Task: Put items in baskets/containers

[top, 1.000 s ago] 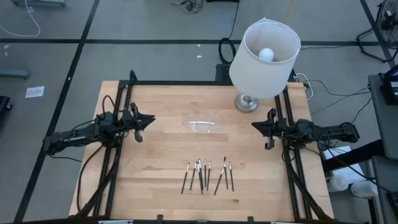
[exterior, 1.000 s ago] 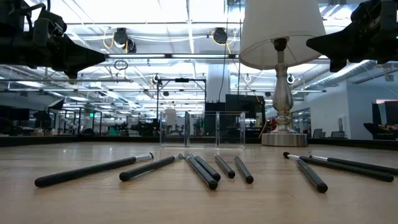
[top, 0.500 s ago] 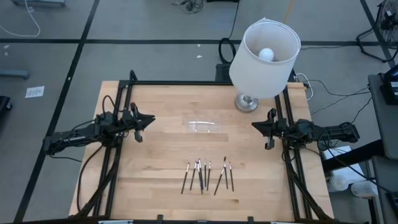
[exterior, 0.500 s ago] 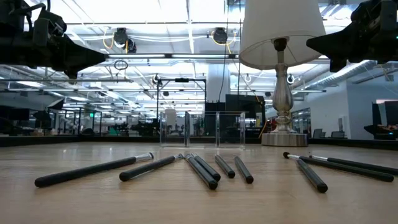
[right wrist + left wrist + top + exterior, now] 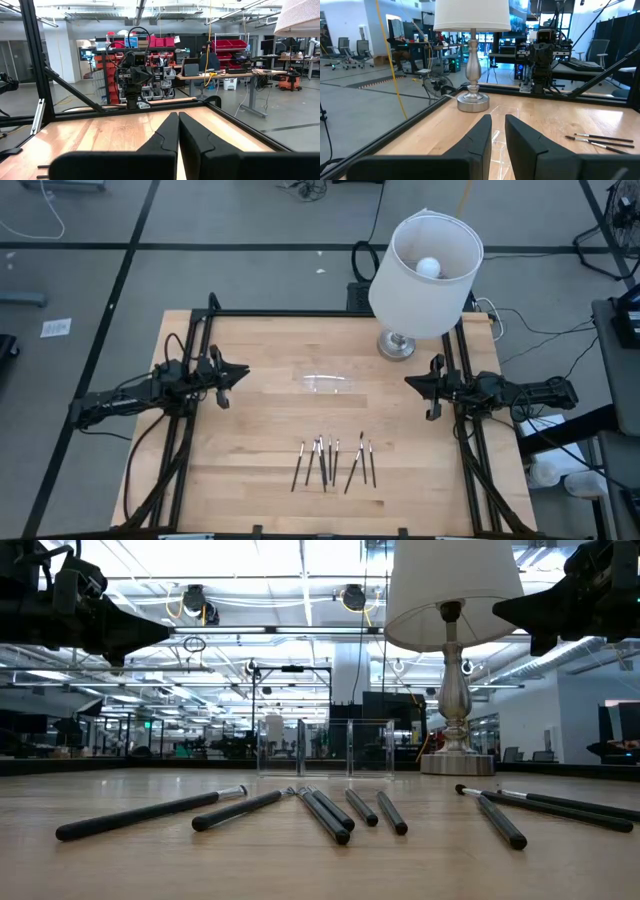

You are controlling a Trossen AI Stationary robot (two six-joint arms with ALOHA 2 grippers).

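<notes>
Nothing placed yet: all the thin dark stick-like tools with pale tips (image 5: 333, 462) lie loose on the wooden table (image 5: 250, 440) near its front edge, the small clear plastic tray (image 5: 327, 383) mid-table holds none, left gripper (image 5: 232, 376) slightly parted, right gripper (image 5: 417, 384) closed, both holding nothing at the table's sides.

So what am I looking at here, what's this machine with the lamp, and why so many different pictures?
It is a two-armed robot at a wooden table. One picture looks straight down, one looks level across the tabletop, and two come from cameras on the wrists. The left end effector and right end effector hover at opposite sides, both empty; the left is slightly open, the right shut. On the table lie thin dark stick-like tools, a clear plastic tray and a lamp. The tools are meant to go in the tray; none are there yet.
</notes>
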